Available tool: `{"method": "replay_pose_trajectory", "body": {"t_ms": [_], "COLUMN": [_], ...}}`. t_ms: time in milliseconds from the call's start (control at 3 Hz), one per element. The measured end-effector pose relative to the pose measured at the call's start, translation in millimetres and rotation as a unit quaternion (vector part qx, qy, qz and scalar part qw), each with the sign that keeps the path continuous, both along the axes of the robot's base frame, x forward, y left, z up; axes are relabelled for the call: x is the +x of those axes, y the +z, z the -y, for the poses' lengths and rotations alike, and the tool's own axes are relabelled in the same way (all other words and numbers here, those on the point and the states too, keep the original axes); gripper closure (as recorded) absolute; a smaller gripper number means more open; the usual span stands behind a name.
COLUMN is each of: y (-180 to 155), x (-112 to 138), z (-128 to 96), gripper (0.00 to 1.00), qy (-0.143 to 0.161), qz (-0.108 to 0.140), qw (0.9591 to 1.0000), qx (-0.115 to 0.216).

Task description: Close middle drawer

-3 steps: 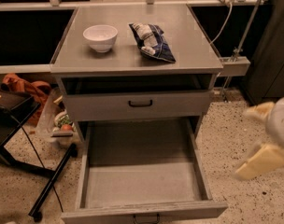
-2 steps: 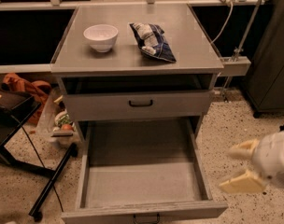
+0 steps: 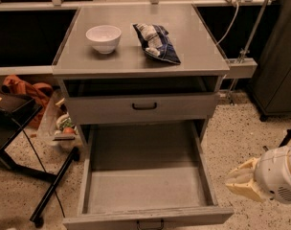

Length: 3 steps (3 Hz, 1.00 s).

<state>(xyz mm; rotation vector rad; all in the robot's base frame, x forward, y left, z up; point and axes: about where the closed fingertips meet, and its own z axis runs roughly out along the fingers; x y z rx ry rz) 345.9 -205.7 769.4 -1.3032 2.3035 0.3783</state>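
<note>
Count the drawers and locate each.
2. The upper drawer sits under the tabletop; the middle drawer is pulled out below it. Another may hide underneath. The tool hangs to its right.

Middle drawer standing pulled far out, toward the near side of the scene.

The middle drawer [image 3: 145,188] is sitting wide open, its long plain grey tray reaching out from the grey cabinet [image 3: 140,63] toward the near edge. The tray is lying level, its flat floor showing between low side walls that are running along its left and right. Its short flat front [image 3: 107,220] is facing the near side at the very bottom of the view, and a small black loop handle [image 3: 150,224] is sitting at the centre of that front, partly cut off. The gripper [image 3: 239,183] is hovering to the right of the drawer, beside its near right corner and apart from it.
</note>
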Motion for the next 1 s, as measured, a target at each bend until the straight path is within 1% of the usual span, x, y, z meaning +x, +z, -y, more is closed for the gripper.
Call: {"method": "replay_pose_trajectory", "body": {"t_ms": [333, 667, 1000], "y": [0.0, -17.8, -73.6], "x": [0.0, 2.1, -7.5], "z": [0.0, 3.0, 12.6], "gripper": [1.00, 1.00, 1.00], "qy": [0.000, -0.013, -0.041], "qz": [0.000, -0.008, -0.033], "qw": [1.0000, 0.9999, 0.9981], "qx": [0.000, 0.006, 0.032]}}
